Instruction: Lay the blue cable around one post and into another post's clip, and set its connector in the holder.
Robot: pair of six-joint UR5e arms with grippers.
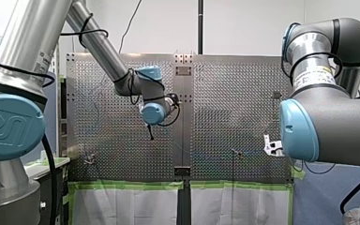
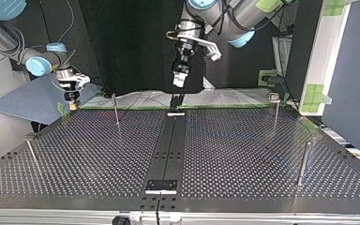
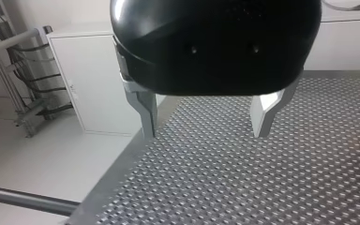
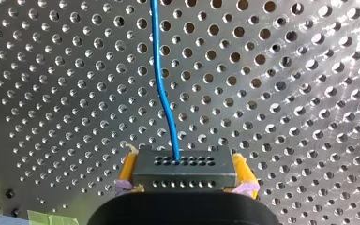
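Blue cable (image 4: 161, 79) ran straight out ahead of the right claw (image 4: 185, 174) and low over the perforated table (image 4: 286, 93), with one slight bend on the way. Its near end entered a grey connector (image 4: 184, 161), a flat block with two rows of small holes. The claw was closed on that block, with a yellow pad (image 4: 127, 169) pressed to each short side. Gripping the block by its sides probably left the cable free to trail forward as the arm moved, and left the holed face open for seating later. The far end of the cable passed out of the right wrist view, and the top view did not resolve so thin a line.

Four thin posts, among them the near post (image 2: 116, 110) and the tall post (image 2: 303, 161), stood on the table well apart from the right claw. No cable could be made out around any of them, so the routing was judged not yet begun. No holder could be identified.

The left claw (image 3: 205, 129) hung above the table near its edge, well apart from the right claw. Its metal fingers (image 3: 145, 108) were spread wide with nothing between them, a posture that seemed suited to receiving or guiding the cable once it was brought across.
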